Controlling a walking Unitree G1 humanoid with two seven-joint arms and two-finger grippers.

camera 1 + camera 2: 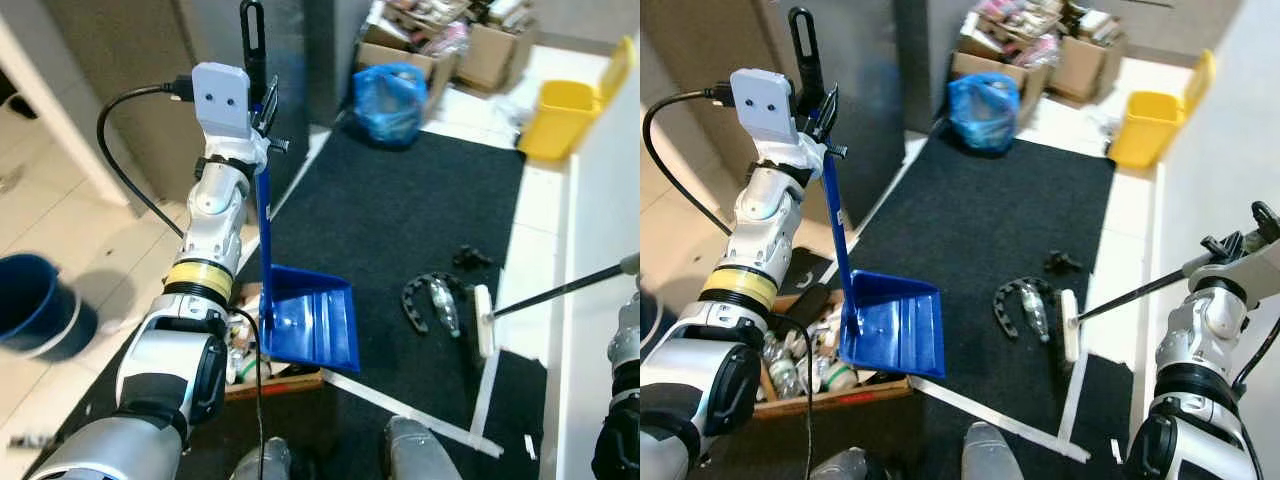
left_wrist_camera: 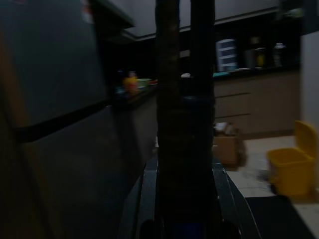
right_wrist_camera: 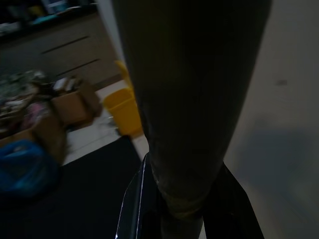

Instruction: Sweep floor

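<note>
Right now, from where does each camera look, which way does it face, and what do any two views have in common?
Left eye view: on the head, facing forward and down at the black mat; left gripper holds the blue dustpan.
Right eye view: same scene; right gripper holds the broom.
Left wrist view: along its dark fingers toward a dim kitchen.
Right wrist view: along the broom handle, over the mat.
Shared: all four show the yellow bin.
</note>
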